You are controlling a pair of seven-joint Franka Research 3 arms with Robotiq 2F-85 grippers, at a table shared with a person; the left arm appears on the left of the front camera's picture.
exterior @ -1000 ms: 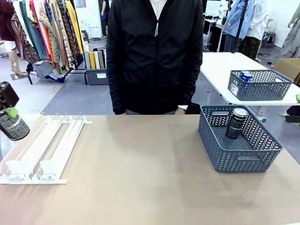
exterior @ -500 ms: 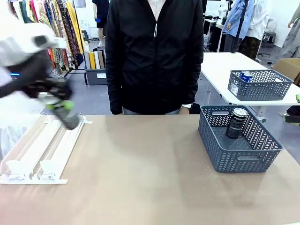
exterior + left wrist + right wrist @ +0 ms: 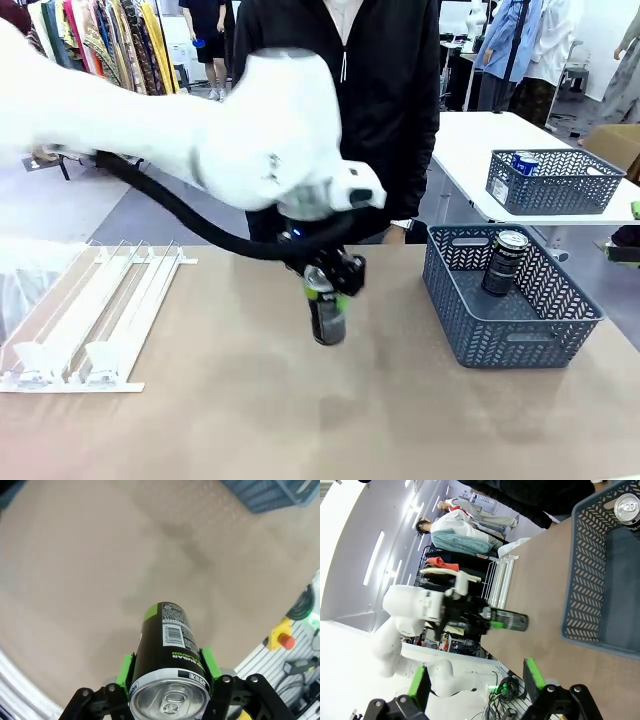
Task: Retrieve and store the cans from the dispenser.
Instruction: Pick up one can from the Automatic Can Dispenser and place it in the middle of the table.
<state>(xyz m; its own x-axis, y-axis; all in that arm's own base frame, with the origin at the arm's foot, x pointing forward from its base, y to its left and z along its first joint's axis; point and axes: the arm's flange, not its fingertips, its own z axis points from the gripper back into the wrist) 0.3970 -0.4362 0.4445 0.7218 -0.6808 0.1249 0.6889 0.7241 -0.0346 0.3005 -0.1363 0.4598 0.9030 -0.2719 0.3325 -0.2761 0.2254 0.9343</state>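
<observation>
My left gripper [image 3: 324,288] is shut on a black can [image 3: 328,318] with green print, held upright above the middle of the table. In the left wrist view the can [image 3: 167,647] sits between the green pads [image 3: 125,670], silver top toward the camera. The white dispenser [image 3: 92,315] lies at the table's left, its lanes bare. A second dark can [image 3: 504,262] stands in the grey basket [image 3: 508,338] at the right. My right gripper [image 3: 475,680] is open, off to the side; from there I see the left arm's can [image 3: 509,621] and the basket [image 3: 592,580].
A person in a black jacket [image 3: 340,120] stands at the far edge, behind my left arm. On another white table at the back right, a second grey basket [image 3: 555,190] holds a blue can [image 3: 524,162]. Bare tabletop lies between the dispenser and the near basket.
My left arm has swung from the far left, over the dispenser, to the middle of the table, carrying the can. The basket and its can have not moved.
</observation>
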